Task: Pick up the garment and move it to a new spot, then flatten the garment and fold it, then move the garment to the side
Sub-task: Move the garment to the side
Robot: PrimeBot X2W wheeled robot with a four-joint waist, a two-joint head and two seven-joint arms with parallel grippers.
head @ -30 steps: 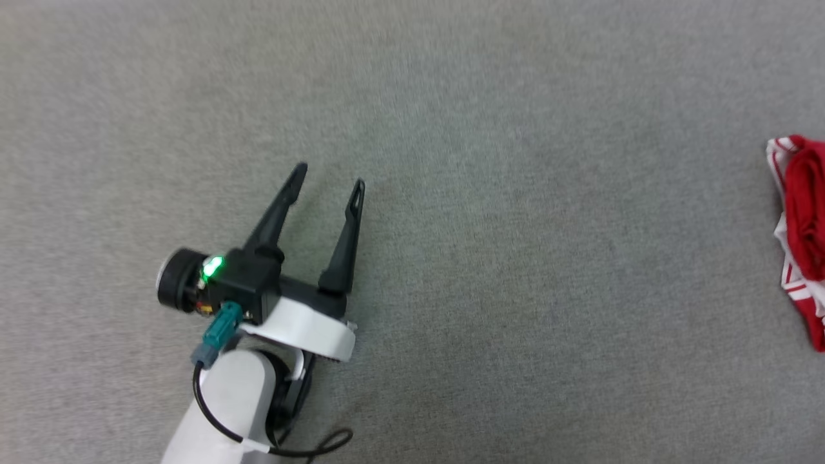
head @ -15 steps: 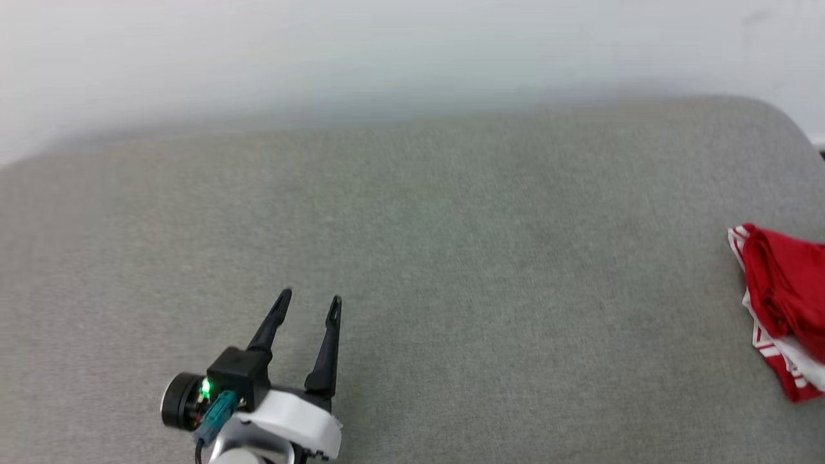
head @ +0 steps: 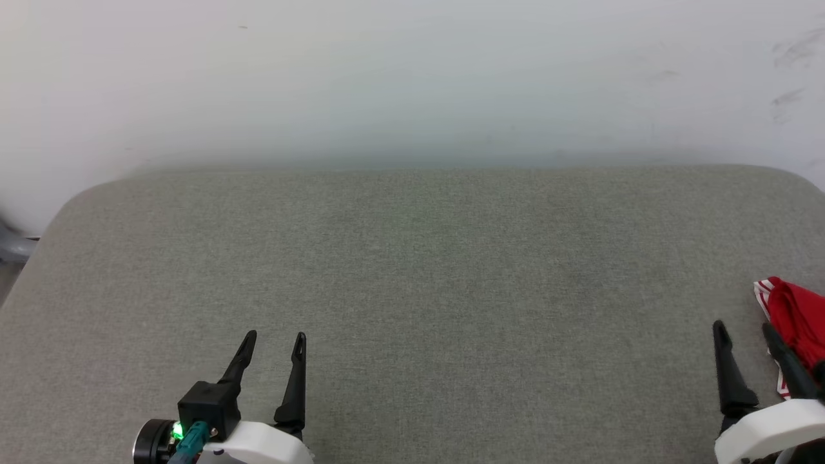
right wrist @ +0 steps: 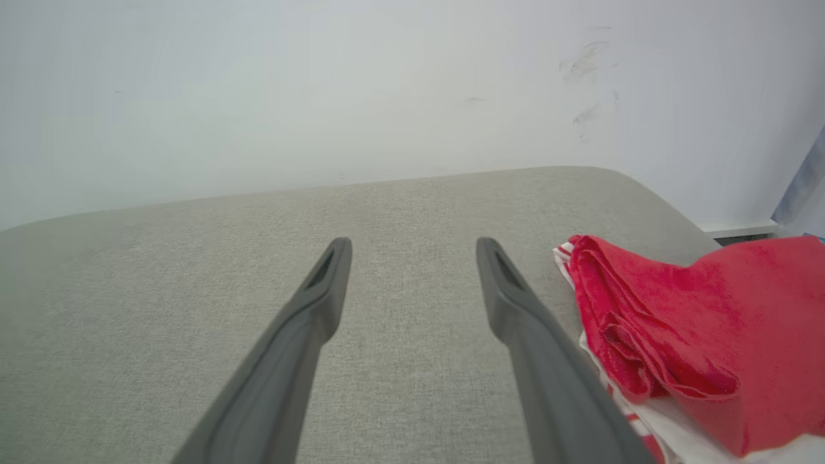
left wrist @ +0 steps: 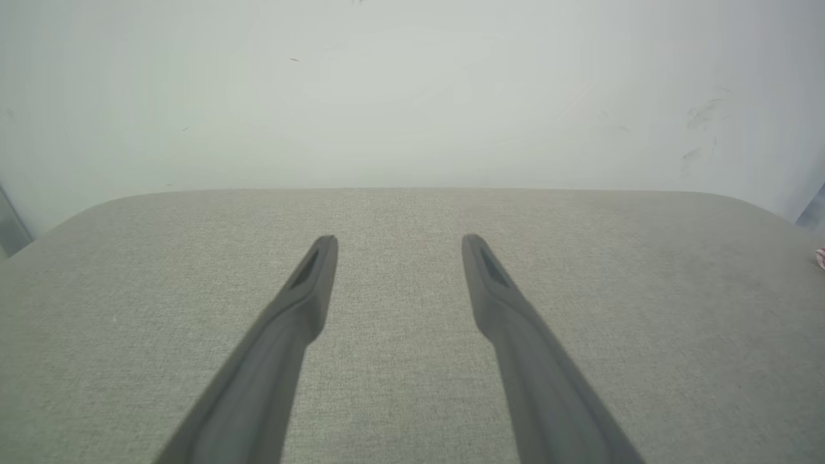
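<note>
The garment is a crumpled red heap with white and striped edges, lying at the far right edge of the grey cushioned surface. In the right wrist view the garment lies just right of my right fingers. My right gripper stands open at the lower right, its outer finger clear of the cloth's edge, nothing between the fingers. My left gripper is open at the lower left over bare grey fabric. In its own view the left gripper holds nothing, and a sliver of the garment shows at the far right.
A pale wall rises behind the surface's rounded far edge. The surface drops off at its left corner, where a grey object shows. A wide stretch of grey fabric lies between the two grippers.
The head camera has tilted up, so the wall and far edge came into view. The right gripper now shows beside the garment. The left gripper stays open.
</note>
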